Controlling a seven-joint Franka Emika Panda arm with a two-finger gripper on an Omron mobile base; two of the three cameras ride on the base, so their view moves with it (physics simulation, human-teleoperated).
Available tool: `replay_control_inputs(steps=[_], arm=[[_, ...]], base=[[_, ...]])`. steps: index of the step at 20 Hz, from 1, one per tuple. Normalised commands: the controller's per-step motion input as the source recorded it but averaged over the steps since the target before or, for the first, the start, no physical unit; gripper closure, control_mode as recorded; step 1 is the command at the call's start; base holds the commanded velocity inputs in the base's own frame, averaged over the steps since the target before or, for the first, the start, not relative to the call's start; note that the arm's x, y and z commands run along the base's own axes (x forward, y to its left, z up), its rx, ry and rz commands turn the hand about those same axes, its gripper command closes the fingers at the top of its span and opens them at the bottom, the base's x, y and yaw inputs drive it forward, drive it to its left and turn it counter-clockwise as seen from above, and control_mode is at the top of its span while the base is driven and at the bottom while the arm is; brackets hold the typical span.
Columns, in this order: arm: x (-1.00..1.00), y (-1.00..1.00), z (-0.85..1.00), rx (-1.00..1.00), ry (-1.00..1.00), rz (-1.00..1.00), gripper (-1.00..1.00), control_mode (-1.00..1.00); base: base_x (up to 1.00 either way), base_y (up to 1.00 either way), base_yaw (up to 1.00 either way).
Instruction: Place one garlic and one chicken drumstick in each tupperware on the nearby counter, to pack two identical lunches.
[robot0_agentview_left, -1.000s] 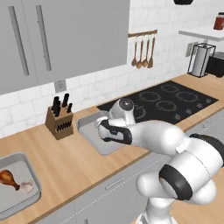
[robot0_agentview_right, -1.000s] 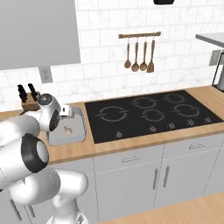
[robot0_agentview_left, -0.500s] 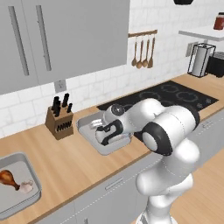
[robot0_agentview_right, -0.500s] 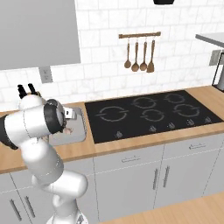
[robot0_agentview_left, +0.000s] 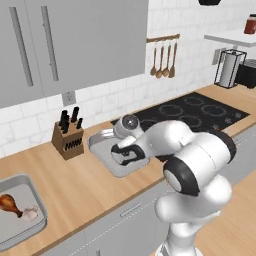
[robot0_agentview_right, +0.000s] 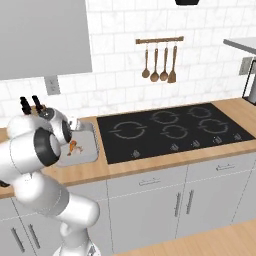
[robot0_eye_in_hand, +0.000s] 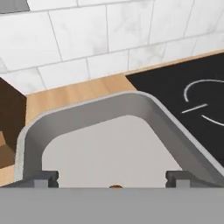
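On the counter (robot0_agentview_left: 75, 185), one grey tupperware (robot0_agentview_left: 102, 150) stands just left of the cooktop. My gripper (robot0_agentview_left: 126, 154) hangs low over it. In the hand view my gripper (robot0_eye_in_hand: 111, 179) is open, its fingertips (robot0_eye_in_hand: 43, 178) wide apart above the tupperware's floor (robot0_eye_in_hand: 109, 144). A brown sliver of chicken drumstick (robot0_eye_in_hand: 115, 186) shows between them at the bottom edge. From the right, the drumstick (robot0_agentview_right: 73, 147) lies in this tupperware (robot0_agentview_right: 89, 152) beside my hand. Far left, a second tupperware (robot0_agentview_left: 35, 192) holds a drumstick (robot0_agentview_left: 9, 204) and a garlic (robot0_agentview_left: 30, 214).
A brown knife block (robot0_agentview_left: 67, 137) stands at the wall just behind and left of the tupperware under my hand. The black cooktop (robot0_agentview_left: 200, 112) borders it on the right. Wooden utensils (robot0_agentview_left: 162, 65) hang on the wall, and a metal rack (robot0_agentview_left: 229, 67) stands far right.
The jaws have gone from shut to wide open over the tupperware by the cooktop. The drumstick now lies loose in it. The arm has shifted its elbow.
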Motion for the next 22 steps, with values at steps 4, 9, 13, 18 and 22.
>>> replay_control_inputs(steps=[4, 9, 13, 18, 22], arm=[[-0.93, -0.15, 1.00, 0.00, -0.29, -0.01, -1.00, -1.00], [-1.00, -0.38, 1.00, 0.06, -0.31, 0.00, -1.00, -1.00], [-1.00, -0.79, 1.00, 0.18, -0.40, 0.00, -1.00, -1.00], [-1.00, -0.95, 0.96, 0.16, -0.55, -0.04, -1.00, -1.00], [-0.92, -0.93, 0.88, 0.20, -0.59, -0.06, -1.00, -1.00]], base=[[0.00, 0.00, 0.00], [0.00, 0.00, 0.00], [0.00, 0.00, 0.00], [0.00, 0.00, 0.00], [0.00, 0.00, 0.00]])
